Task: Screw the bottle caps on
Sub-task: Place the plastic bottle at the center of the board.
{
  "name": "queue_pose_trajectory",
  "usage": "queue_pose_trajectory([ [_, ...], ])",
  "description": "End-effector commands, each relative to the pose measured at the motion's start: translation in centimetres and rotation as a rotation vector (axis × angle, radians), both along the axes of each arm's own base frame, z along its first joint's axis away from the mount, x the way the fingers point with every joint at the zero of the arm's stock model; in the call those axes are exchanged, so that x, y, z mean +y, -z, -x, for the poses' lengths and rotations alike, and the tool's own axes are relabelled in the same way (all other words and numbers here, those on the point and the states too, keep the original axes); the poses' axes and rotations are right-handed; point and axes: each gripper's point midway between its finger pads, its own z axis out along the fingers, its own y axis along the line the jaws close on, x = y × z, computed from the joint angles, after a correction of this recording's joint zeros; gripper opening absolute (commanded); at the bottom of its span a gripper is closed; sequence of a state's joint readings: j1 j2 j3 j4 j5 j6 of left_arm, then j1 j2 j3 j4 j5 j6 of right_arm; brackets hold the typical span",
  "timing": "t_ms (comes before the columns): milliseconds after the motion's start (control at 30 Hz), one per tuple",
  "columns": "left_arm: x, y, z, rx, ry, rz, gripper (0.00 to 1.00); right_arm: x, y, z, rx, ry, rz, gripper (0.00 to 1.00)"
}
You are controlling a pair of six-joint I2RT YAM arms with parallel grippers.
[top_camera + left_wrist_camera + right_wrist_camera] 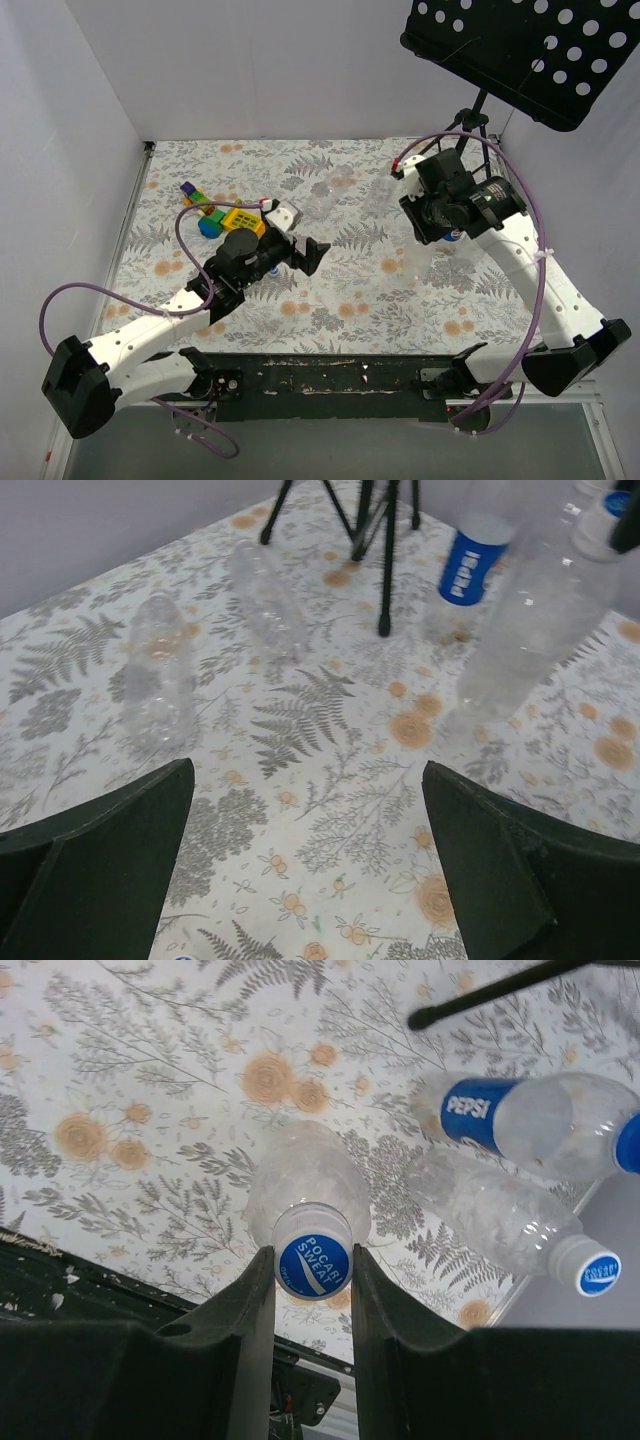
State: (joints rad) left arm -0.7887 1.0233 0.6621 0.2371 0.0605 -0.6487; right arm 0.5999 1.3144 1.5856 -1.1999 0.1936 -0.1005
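My right gripper (313, 1252) is shut on a blue-topped "Pocari Sweat" cap (313, 1265) that sits on the neck of an upright clear bottle (305, 1175). The same bottle shows in the left wrist view (525, 625). A Pepsi-labelled bottle (520, 1120) and another clear bottle (490, 1205) with a blue-and-white cap (590, 1265) stand close by on the right. My left gripper (308, 772) is open and empty over the floral cloth. Two more clear bottles (160, 675) (265, 595) lie ahead of it; I cannot tell if they carry caps. In the top view the right gripper (437, 218) is at the right, the left gripper (312, 256) mid-table.
Colourful toy blocks (225, 215) lie left of centre. A black tripod stand (385, 560) with a perforated black desk (520, 45) stands at the back right. White walls close the table's left, back and right sides.
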Motion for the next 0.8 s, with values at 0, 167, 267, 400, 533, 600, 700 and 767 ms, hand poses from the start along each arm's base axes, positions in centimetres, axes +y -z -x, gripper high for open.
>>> queue_pose_trajectory([
  [0, 3.9, -2.1, -3.7, 0.041, -0.266, 0.106, 0.98, -2.9, 0.4, -1.9, -0.048, 0.139, -0.01, 0.01],
  [167, 6.3, -1.9, -5.6, 0.09, -0.386, 0.15, 0.98, -5.7, 1.6, -3.6, -0.065, 0.273, -0.021, 0.01],
  [267, 6.9, -2.0, -6.0, 0.095, -0.416, 0.161, 0.98, -6.8, 1.4, -4.4, -0.106, 0.322, -0.033, 0.01],
  [400, 6.8, -1.8, -6.1, 0.103, -0.414, 0.15, 0.98, -8.3, 1.5, -5.0, -0.13, 0.376, -0.048, 0.01],
  [533, 6.4, -1.4, -6.1, 0.117, -0.392, 0.133, 0.98, -8.5, 2.4, -5.2, -0.118, 0.391, -0.079, 0.01],
  [600, 6.3, -1.2, -6.1, 0.117, -0.387, 0.122, 0.98, -8.6, 3.0, -5.2, -0.102, 0.399, -0.084, 0.01],
  [700, 6.1, -1.2, -6.0, 0.119, -0.373, 0.117, 0.98, -8.8, 3.7, -5.3, -0.088, 0.406, -0.086, 0.01],
  [767, 6.0, -1.1, -6.0, 0.12, -0.369, 0.115, 0.98, -8.7, 3.9, -5.3, -0.08, 0.41, -0.089, 0.01],
])
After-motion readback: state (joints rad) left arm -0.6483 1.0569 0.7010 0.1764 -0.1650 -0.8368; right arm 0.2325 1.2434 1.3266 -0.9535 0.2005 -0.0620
